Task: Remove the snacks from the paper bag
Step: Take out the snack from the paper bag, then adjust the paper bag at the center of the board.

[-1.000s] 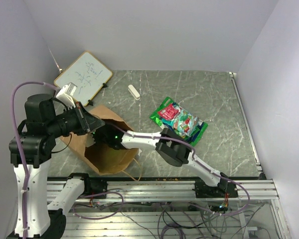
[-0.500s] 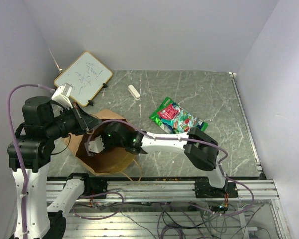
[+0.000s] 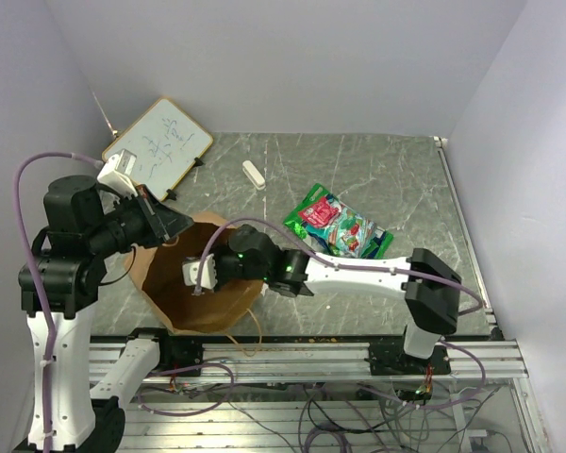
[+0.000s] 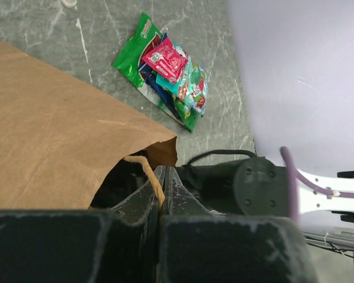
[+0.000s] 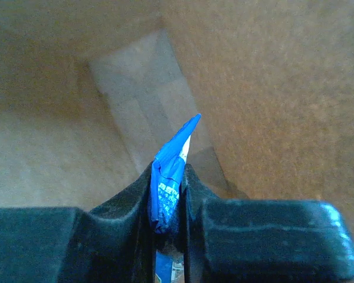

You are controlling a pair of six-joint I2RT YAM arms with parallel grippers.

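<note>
The brown paper bag [image 3: 170, 302] stands open at the near left. My left gripper [image 3: 176, 226] is shut on its twisted paper handle [image 4: 154, 184] at the mouth; in the left wrist view the gripper [image 4: 163, 172] has its jaws pressed together on the loop. My right gripper [image 3: 196, 276] reaches inside the bag. In the right wrist view it [image 5: 168, 172] is shut on a blue packet [image 5: 180, 144], with the bag's brown walls [image 5: 265, 88] all around. A pile of snacks [image 3: 338, 226], green, multicoloured and a small red one [image 4: 164, 60], lies on the table right of the bag.
A small white block [image 3: 253, 174] lies at the back middle. A wood-framed whiteboard [image 3: 160, 146] leans at the back left corner. The right arm [image 3: 358, 274] stretches across the table's front, just in front of the snack pile. Walls close in left, back and right.
My right gripper has come up from deep in the bag toward its mouth, and its elbow has swung right. The bag's mouth now stands rounder and wider. The left gripper still holds the handle.
</note>
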